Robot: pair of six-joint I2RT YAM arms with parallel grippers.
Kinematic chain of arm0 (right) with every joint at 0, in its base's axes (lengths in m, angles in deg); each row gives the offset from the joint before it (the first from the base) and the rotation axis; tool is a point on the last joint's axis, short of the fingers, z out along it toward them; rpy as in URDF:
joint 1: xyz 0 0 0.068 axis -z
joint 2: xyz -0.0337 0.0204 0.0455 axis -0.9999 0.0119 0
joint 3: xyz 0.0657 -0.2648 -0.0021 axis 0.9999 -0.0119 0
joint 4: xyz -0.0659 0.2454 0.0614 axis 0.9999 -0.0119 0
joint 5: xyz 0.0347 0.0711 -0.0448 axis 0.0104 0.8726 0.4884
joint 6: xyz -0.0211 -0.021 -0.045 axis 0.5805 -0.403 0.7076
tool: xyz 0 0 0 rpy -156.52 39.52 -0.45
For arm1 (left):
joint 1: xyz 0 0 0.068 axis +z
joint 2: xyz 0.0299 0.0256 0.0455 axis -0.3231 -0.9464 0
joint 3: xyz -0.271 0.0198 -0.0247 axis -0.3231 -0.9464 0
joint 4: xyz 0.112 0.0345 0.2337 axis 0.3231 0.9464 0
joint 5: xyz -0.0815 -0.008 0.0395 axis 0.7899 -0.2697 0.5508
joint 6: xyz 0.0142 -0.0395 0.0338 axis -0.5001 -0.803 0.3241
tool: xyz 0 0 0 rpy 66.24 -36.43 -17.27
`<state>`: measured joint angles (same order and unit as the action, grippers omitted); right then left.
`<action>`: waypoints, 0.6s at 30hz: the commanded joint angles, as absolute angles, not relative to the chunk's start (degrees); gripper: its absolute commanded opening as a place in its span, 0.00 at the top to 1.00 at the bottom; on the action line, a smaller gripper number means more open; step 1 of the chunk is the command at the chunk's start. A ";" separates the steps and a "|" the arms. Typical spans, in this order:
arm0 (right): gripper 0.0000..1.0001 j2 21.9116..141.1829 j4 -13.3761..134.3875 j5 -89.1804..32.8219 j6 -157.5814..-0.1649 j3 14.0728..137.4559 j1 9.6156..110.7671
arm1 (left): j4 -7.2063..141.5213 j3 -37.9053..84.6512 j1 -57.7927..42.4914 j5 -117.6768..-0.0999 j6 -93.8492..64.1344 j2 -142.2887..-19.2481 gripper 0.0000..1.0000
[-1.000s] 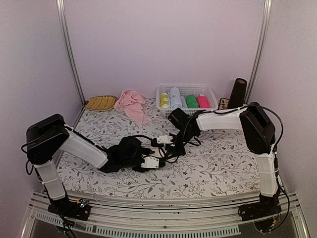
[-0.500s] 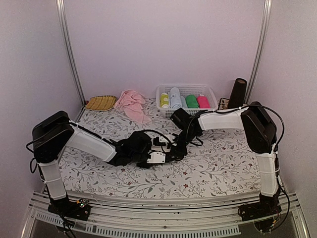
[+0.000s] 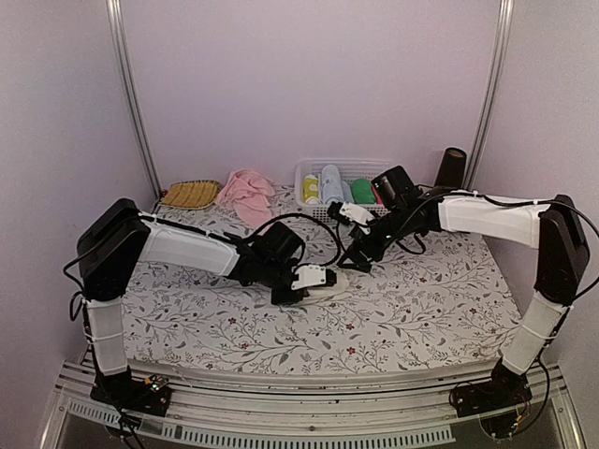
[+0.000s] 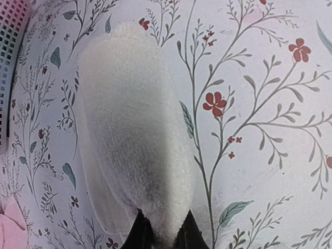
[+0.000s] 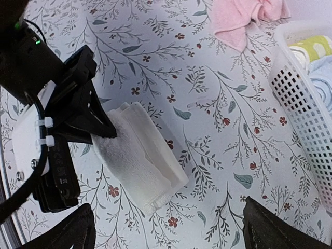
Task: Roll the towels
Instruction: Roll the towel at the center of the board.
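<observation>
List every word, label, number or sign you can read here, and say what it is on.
None can be read. No lettering shows on the cream towel, the pink towel, the white basket or the floral tablecloth, whose print is only leaves and flowers.

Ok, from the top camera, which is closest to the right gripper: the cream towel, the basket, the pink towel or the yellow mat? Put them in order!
From the right gripper:
1. cream towel, just beside it, mid-table.
2. basket, behind it at the back.
3. pink towel, back left.
4. mat, far back-left corner.
</observation>
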<state>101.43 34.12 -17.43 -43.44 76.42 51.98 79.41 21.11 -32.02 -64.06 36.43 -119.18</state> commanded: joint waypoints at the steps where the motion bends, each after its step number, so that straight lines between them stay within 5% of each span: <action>1: 0.01 95.06 39.62 -25.06 -57.13 72.02 52.15 | 91.12 26.86 -30.59 -56.68 28.71 -123.00 1.00; 9: 0.01 81.39 45.23 -37.49 -80.82 58.30 53.28 | 95.50 35.29 -29.38 -52.17 19.10 -127.68 1.00; 18: 0.01 68.83 69.22 -31.95 -109.90 33.47 53.33 | 93.79 39.39 -30.43 -51.58 4.72 -131.70 1.00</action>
